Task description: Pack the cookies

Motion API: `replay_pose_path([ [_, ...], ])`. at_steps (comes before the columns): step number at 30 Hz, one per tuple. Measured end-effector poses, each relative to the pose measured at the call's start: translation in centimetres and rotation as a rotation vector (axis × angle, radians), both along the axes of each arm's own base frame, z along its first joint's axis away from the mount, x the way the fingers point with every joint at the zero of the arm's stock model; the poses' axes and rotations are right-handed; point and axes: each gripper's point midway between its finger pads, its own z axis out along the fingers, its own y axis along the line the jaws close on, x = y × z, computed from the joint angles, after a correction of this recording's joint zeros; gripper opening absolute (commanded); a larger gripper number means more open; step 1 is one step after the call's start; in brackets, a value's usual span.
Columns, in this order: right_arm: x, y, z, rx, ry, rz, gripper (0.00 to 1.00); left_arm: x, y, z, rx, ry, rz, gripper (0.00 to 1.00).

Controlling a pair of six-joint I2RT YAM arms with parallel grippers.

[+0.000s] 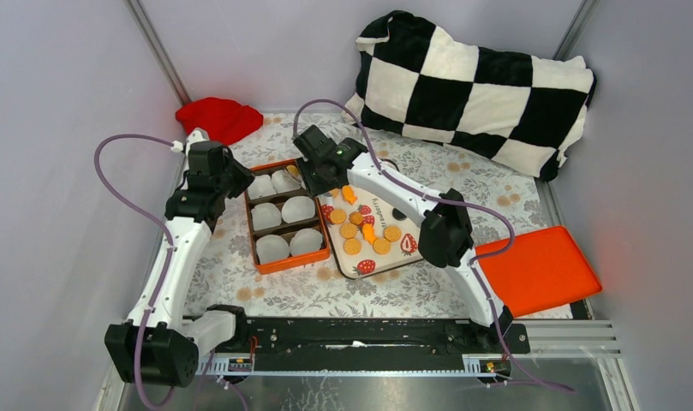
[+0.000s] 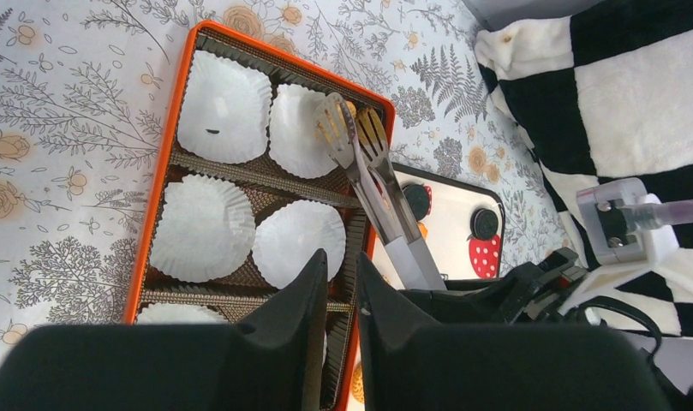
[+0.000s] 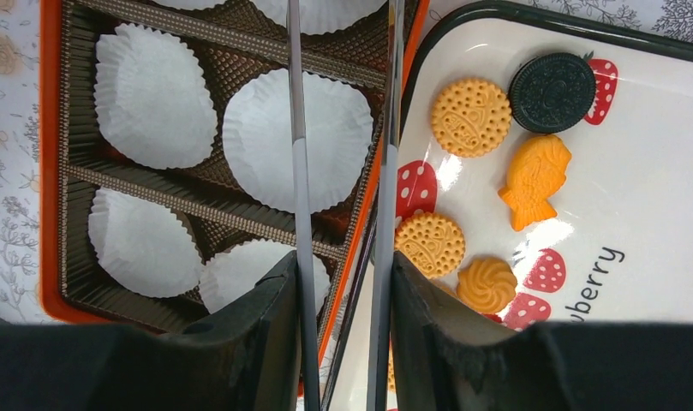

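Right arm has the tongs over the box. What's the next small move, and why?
Probably lower the tongs slightly and let the right gripper ease its squeeze so they open. Their tips hang over a far-row paper cup in the orange box, with something golden between them, likely a cookie. What shows of that cup looks empty.

I see golden round cookies [image 1: 352, 247] on the strawberry-print white tray [image 1: 393, 254], just beside the orange box [image 1: 293, 262] of paper cups [image 1: 298, 208].

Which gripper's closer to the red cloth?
Left. The left gripper hangs just in front of the red cloth, at the left edge of the orange box; the right gripper is across the box, holding tongs.
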Motion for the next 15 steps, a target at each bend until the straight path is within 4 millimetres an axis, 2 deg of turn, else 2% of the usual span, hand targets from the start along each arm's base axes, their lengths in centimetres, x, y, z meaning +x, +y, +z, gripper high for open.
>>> replay_pose_path([
  [2, 0.0, 0.0, -0.5, -0.003, 0.001, -0.001, 0.42, 0.0, -0.1, -0.1, -0.003, 0.003, -0.006, 0.23],
  [3, 0.0, -0.1, -0.8, -0.008, 0.005, -0.001, 0.5, 0.0, -0.2, -0.2, -0.005, 0.004, -0.011, 0.23],
  [6, -0.4, -0.3, -2.2, -0.021, 0.022, 0.007, 0.56, -0.1, -0.5, -0.2, -0.013, 0.006, -0.028, 0.24],
  [8, -0.7, -0.2, -2.7, -0.021, 0.034, 0.017, 0.56, -0.2, -0.8, -0.3, -0.019, 0.008, -0.045, 0.24],
  [15, -0.7, 0.0, -1.9, 0.007, 0.01, 0.021, 0.49, -0.4, -1.6, -0.5, -0.038, 0.011, -0.093, 0.24],
])
